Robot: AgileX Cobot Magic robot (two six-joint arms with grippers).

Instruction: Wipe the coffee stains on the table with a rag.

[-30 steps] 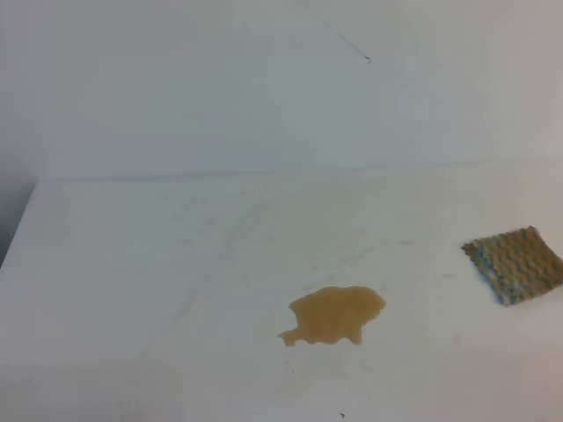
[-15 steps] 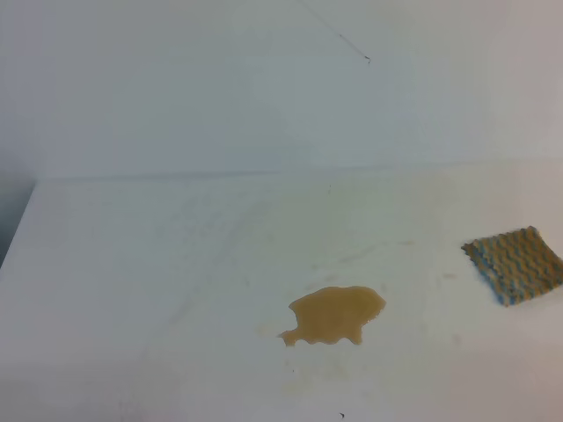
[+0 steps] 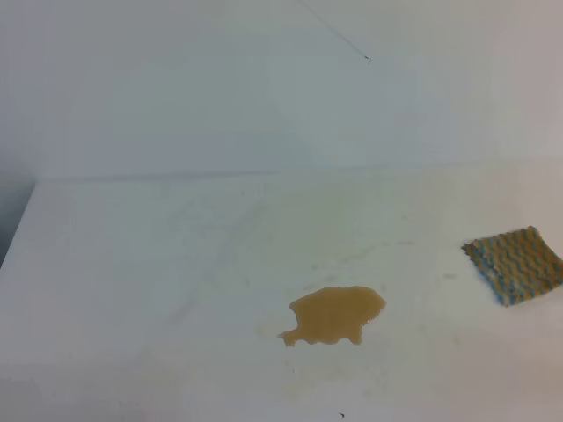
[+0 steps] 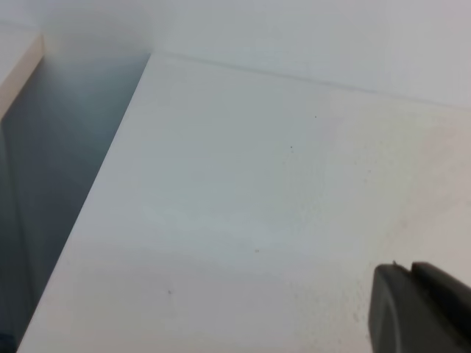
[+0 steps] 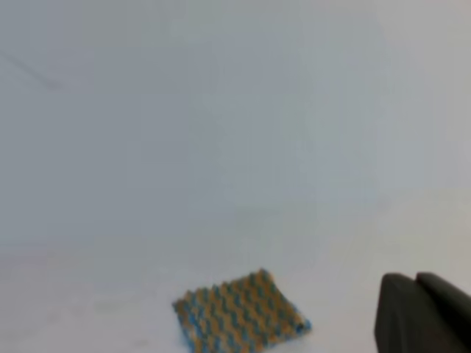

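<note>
A tan-brown puddle of coffee stains (image 3: 334, 316) lies on the white table (image 3: 158, 264), front of centre in the high view. The blue-and-tan zigzag rag (image 3: 513, 264) lies flat at the right edge, apart from the puddle. It also shows in the right wrist view as the rag (image 5: 239, 312), low and left of my right gripper (image 5: 413, 278), whose dark fingers sit pressed together, shut on nothing. In the left wrist view my left gripper (image 4: 406, 268) shows at the bottom right, fingers together over bare table (image 4: 243, 184). Neither gripper appears in the high view.
A pale wall (image 3: 264, 88) rises behind the table. The table's left edge (image 4: 96, 198) drops to a dark gap beside it. Faint pale-brown smears (image 3: 352, 255) streak the surface behind the puddle.
</note>
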